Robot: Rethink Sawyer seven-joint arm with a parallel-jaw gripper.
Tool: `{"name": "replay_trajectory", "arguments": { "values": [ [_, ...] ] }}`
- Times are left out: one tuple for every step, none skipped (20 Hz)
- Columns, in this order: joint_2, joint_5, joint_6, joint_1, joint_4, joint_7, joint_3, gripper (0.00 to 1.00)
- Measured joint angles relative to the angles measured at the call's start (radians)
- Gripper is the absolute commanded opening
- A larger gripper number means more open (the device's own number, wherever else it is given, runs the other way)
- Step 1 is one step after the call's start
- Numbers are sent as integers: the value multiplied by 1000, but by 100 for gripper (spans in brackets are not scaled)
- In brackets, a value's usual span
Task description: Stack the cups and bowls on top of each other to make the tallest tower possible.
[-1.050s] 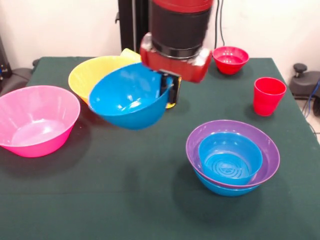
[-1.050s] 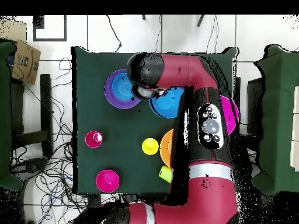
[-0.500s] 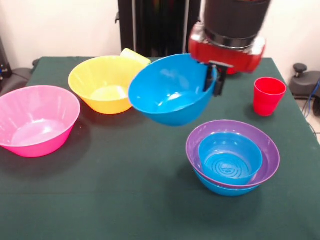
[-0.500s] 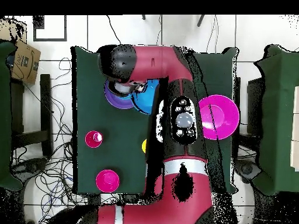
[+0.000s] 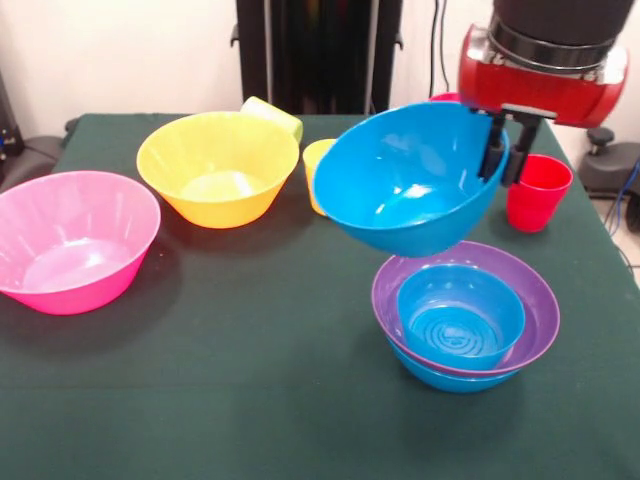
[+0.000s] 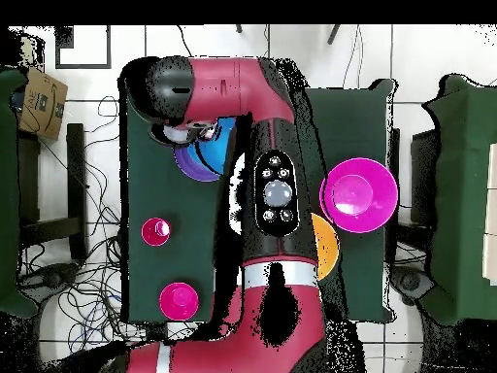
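Item: large blue bowl [image 5: 405, 180], carried tilted above the nested pile, risk of a skewed drop.

I see the gripper [image 5: 510, 150] with its fingers closed on the right rim of the blue bowl, one inside the wall and one outside, so the bowl hangs sideways with its mouth turned toward the front-left. It sits above and slightly left of the tower [image 5: 465, 315]: a small blue bowl [image 5: 460, 315] inside a purple bowl [image 5: 525, 290], with a blue one beneath. I judge that if I release now it lands on the purple rim off-centre, rocks, and may slide onto the desk [image 5: 250, 380] or shove the pile. The red cup [image 5: 537, 192] stands well behind and below the fingers, out of their way. Orange bowl [image 5: 218, 168] and pink bowl [image 5: 72, 240] stand close together.
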Motion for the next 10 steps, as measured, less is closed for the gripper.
{"name": "replay_trajectory", "arguments": {
  "values": [
    [3,2,0,2,-5,0,-1,0],
    [5,5,0,4,-10,0,-2,0],
    [12,11,0,7,-21,0,-5,0],
    [15,13,0,7,-25,0,-6,0],
    [24,21,0,8,-38,0,-9,0],
    [28,23,0,8,-43,0,-10,0],
    [34,25,0,8,-51,0,-11,0],
    [44,27,0,8,-63,0,-14,0],
    [54,27,0,8,-73,0,-17,0],
    [59,27,0,8,-78,0,-18,0]
  ]
}}
